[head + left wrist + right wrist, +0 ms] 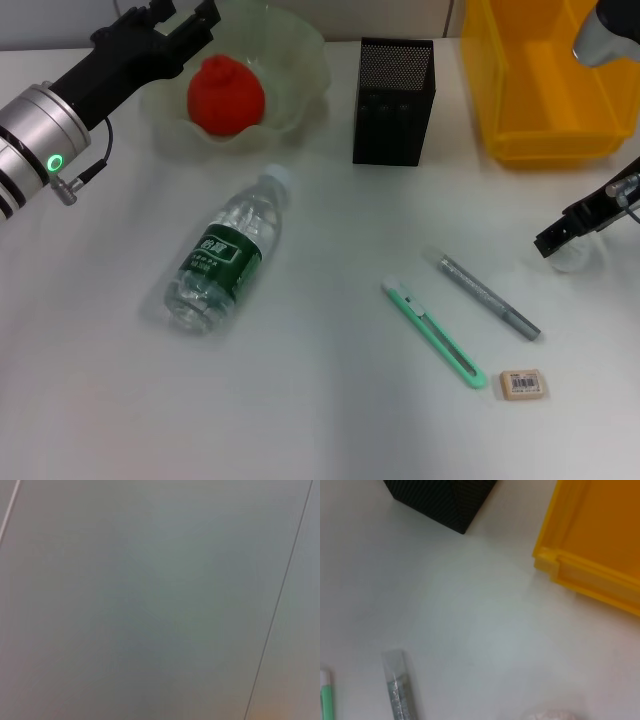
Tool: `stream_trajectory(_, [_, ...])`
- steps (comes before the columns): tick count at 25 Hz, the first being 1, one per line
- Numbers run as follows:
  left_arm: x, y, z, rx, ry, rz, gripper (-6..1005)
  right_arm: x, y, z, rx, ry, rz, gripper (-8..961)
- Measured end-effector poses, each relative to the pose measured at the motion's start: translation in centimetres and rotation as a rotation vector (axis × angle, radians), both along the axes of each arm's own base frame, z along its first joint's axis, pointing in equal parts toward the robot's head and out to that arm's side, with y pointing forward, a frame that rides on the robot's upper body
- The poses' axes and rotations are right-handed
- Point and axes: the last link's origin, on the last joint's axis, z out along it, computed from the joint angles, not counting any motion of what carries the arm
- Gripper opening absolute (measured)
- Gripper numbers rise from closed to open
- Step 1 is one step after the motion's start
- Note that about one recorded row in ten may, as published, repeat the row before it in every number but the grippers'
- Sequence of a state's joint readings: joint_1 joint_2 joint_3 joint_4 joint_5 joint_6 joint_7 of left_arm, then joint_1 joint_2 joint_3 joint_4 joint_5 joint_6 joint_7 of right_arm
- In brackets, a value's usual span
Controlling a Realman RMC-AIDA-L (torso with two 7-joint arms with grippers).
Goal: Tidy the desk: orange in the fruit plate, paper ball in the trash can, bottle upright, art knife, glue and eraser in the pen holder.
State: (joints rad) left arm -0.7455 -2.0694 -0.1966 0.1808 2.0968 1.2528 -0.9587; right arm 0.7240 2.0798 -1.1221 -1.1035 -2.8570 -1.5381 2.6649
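I saw the orange already in the fruit plate, upper left; bottle lay flat, art knife, glue, eraser remained on the counter. Left gripper's jaws: open. Right gripper's jaws: couldn't tell.

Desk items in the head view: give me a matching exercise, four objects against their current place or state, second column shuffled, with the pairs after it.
Things:
1. orange
2. bottle
3. eraser
4. pen holder

Places or states:
A. lying on its side on the desk
B. standing upright between the fruit plate and the yellow bin
C. resting inside the fruit plate
D. flat on the desk just beside the tip of the art knife

Pairs: 1-C, 2-A, 3-D, 4-B
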Motion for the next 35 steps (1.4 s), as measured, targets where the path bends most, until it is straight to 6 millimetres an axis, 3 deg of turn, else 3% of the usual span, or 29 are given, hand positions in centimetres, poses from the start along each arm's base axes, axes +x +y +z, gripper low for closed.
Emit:
stream_trajectory(12, [-0.1,0.0,0.0,0.007,0.012,0.001,684,0.2,-0.2,-0.4,-0.01,-0.005,-0.015,717])
stream_trajectory(17, [-0.2,0.0,0.1,0.007,0.014,0.004,684,0.2,-0.1,-0.4,-0.006,-0.005,-0.016,478])
stream_trajectory(27, [-0.5,-0.2,0.1,0.011,0.016,0.006,684,-2.4,0.9,1.6,0.093,0.049,0.087,460])
stream_trajectory(35, [-0.6,-0.5,-0.2,0.007,0.012,0.008,684,-5.2,1.9,5.2,0.321,0.092,0.275,458])
